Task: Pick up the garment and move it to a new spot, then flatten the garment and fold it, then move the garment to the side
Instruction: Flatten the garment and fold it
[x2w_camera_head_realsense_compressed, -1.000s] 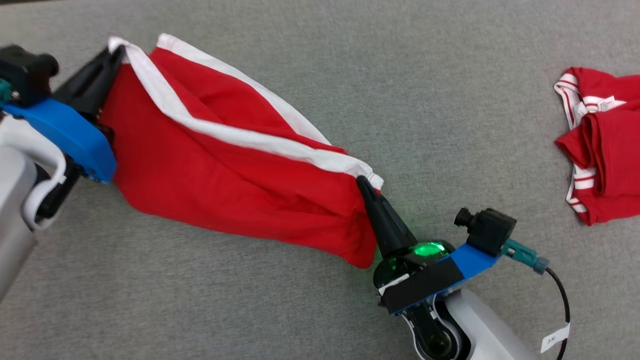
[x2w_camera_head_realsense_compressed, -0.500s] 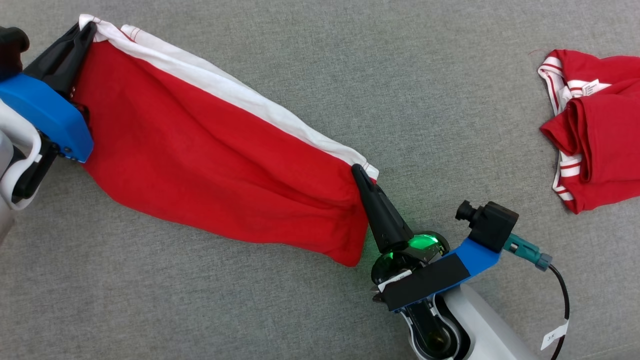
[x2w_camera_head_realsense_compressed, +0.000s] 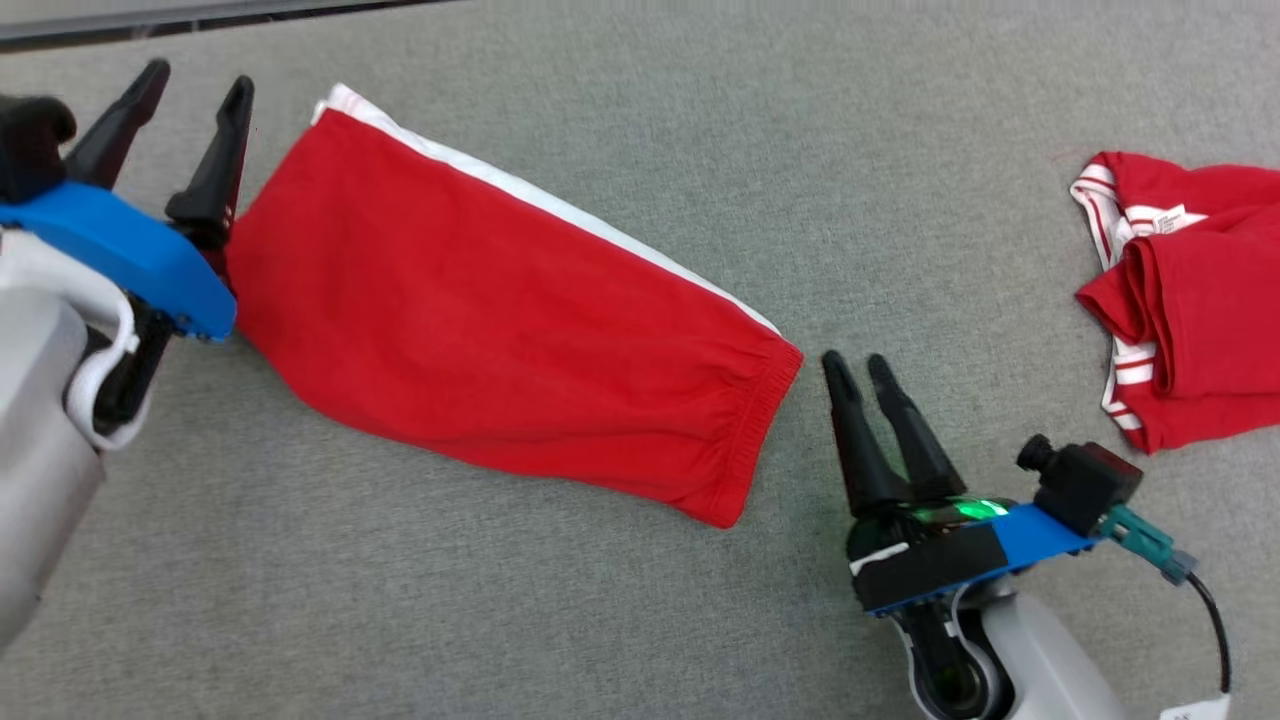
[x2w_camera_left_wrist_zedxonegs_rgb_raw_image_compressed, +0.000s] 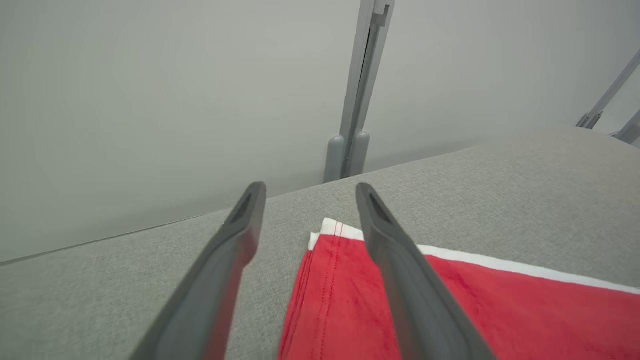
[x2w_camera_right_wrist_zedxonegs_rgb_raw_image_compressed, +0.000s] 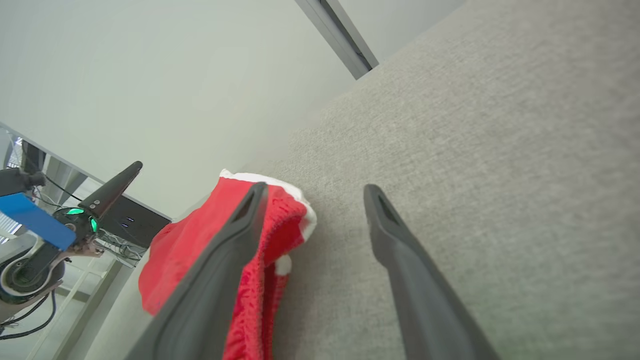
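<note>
Now, at the far left, the left gripper stands wide open and holds nothing, its inner finger just beside the left edge of the garment. That garment, red with a white stripe along its far edge, lies spread flat on the grey surface. It slants from the upper left down to a gathered elastic band at its right end. Just right of that band, clear of the cloth, the right gripper is likewise spread and empty. Far right lies a second red piece of clothing, folded, with white striped trim.
</note>
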